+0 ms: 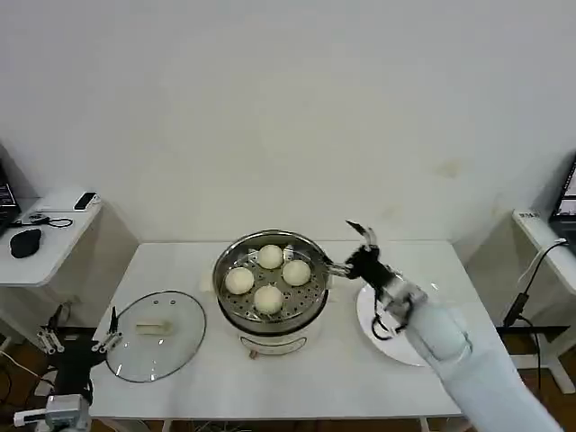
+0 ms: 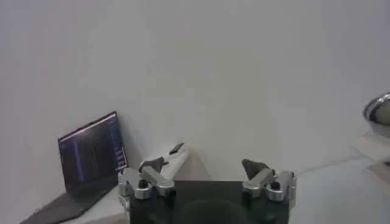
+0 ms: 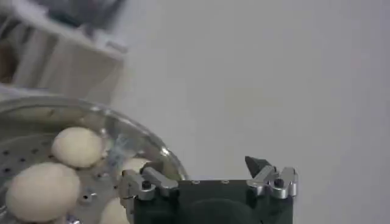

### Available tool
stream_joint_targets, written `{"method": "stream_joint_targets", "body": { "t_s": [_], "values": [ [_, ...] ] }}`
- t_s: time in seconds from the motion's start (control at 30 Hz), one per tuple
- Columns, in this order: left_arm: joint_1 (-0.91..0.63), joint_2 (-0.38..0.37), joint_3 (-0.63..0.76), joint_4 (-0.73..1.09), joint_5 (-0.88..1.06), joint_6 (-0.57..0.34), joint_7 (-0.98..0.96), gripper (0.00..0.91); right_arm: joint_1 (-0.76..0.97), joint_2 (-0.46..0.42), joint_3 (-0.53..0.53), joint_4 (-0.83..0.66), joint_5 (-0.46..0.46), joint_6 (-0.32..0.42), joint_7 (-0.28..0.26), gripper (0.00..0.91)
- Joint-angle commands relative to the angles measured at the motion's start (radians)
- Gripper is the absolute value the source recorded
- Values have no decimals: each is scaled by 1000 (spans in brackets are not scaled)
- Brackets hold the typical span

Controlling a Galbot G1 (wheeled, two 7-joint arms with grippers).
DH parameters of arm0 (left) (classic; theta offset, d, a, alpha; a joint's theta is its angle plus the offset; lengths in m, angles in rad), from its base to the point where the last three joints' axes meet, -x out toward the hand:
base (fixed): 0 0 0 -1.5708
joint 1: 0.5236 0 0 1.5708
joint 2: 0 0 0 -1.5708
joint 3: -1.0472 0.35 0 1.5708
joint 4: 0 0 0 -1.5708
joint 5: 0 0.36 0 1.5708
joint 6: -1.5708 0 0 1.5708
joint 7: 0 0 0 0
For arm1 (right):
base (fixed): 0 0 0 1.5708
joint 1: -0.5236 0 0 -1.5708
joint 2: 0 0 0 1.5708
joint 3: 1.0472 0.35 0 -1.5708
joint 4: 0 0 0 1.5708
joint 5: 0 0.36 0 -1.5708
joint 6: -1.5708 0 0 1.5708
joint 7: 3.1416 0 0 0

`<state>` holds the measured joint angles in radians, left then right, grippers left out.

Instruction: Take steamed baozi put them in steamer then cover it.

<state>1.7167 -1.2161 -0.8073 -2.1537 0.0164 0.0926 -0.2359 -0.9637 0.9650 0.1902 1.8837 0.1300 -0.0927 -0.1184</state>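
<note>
The steel steamer (image 1: 270,326) stands at the table's centre on its white base, uncovered, with several cream-white baozi (image 1: 270,298) on its perforated tray. In the right wrist view the baozi (image 3: 77,146) lie inside the shiny steamer rim (image 3: 122,131). My right gripper (image 1: 342,247) hovers open just beside the steamer's right rim, holding nothing; its own view shows the gripper (image 3: 198,169) with jaws spread. The glass cover (image 1: 155,335) lies flat on the table left of the steamer. My left gripper (image 1: 85,324) waits open off the table's front left corner, the gripper (image 2: 203,165) empty.
A white plate (image 1: 396,349) lies under my right forearm, right of the steamer. A side table (image 1: 45,225) with a mouse and phone stands at far left, another desk (image 1: 549,243) at far right. A laptop (image 2: 91,152) shows in the left wrist view.
</note>
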Motion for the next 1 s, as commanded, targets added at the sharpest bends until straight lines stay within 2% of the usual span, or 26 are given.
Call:
{"method": "stream_joint_targets", "body": {
  "t_s": [0.03,0.13,0.23,0.43,0.73,1.0],
  "values": [
    [-9,36,29,165,526,-121,-17,907,-652,414,620,52,-151,330,-9,907],
    [-17,90,23,259,729,-156,-23,907,-677,430,642,65,-147,325,10,907],
    [-46,136,40,329,849,-173,-45,907,-687,428,666,86,-149,308,16,907],
    [-125,176,108,456,969,-182,-45,907,-701,448,682,120,-152,291,20,907],
    [-232,181,185,556,1011,-181,-13,907,-722,425,683,133,-136,273,7,907],
    [-221,185,195,551,1034,-172,16,907,-733,435,700,127,-120,277,8,907]
  ]
}}
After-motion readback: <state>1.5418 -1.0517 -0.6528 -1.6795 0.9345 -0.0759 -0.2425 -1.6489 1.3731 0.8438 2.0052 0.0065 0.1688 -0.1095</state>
